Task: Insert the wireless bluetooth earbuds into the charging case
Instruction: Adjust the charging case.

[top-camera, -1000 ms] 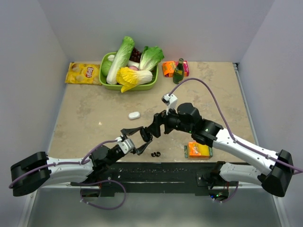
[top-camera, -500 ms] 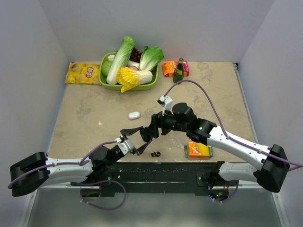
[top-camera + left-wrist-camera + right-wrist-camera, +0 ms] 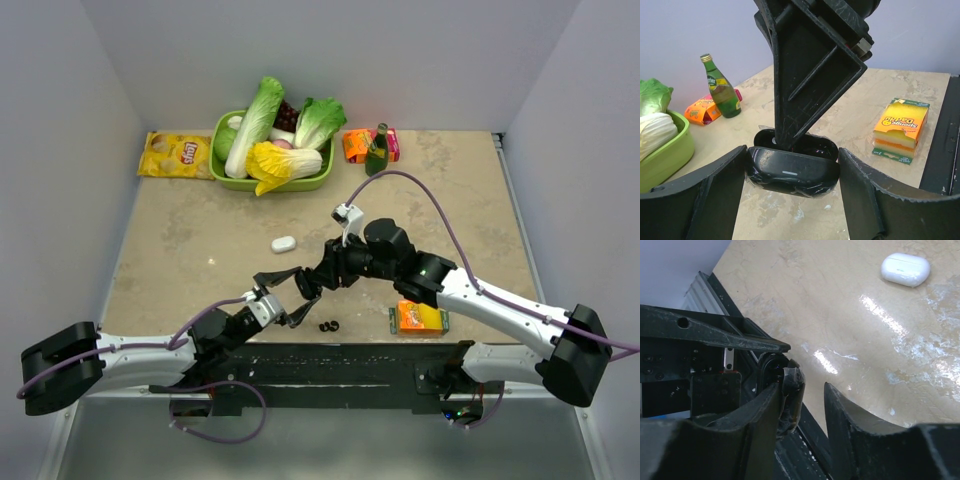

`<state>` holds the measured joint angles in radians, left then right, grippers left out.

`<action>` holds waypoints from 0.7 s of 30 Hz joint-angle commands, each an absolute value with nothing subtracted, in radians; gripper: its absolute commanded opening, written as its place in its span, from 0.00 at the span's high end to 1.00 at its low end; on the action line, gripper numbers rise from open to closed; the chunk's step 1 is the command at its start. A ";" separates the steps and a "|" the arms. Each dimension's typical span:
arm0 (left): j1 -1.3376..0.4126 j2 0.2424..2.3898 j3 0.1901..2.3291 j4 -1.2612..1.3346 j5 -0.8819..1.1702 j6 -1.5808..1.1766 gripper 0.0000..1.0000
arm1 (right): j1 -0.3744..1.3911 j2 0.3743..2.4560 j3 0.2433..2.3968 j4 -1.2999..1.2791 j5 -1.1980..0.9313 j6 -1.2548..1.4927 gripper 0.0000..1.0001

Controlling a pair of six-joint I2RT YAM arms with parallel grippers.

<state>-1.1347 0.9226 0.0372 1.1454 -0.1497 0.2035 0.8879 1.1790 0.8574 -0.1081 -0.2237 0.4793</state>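
Observation:
A black charging case [image 3: 792, 172], wrapped in clear tape and with its lid raised, sits between the pads of my left gripper [image 3: 792, 186], which is shut on it well above the table. My right gripper [image 3: 805, 390] reaches down onto the case. One of its fingers [image 3: 810, 75] lies against the raised lid [image 3: 792, 390], and the other stands a small gap away from it. In the top view the two grippers meet at the case [image 3: 303, 291]. A pair of black earbuds [image 3: 327, 326] lies on the table near the front edge.
A closed white case [image 3: 284, 243] lies further back on the table. A green basket [image 3: 315, 182] of vegetables, a chips bag [image 3: 175, 155], a green bottle [image 3: 377, 152] and orange packs [image 3: 357, 146] line the back. A sponge pack [image 3: 420, 317] lies front right.
My right gripper has moved left and down onto the case's lid, and its jaws have narrowed. The left arm and the case have stayed still.

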 commanded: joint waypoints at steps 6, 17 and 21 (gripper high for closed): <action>-1.143 0.913 0.057 1.241 -0.156 0.224 1.00 | 0.882 1.184 0.850 -0.063 -0.253 0.476 0.71; -1.144 0.940 0.060 1.255 -0.155 0.218 1.00 | 0.882 1.190 0.861 -0.072 -0.258 0.457 1.00; -1.144 0.959 0.071 1.244 -0.158 0.195 1.00 | 0.884 1.178 0.880 -0.103 -0.210 0.420 1.00</action>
<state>-1.1393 0.9436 0.0376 1.1774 -0.1535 0.2131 0.8833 1.1923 0.8574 -0.1055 -0.2276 0.4770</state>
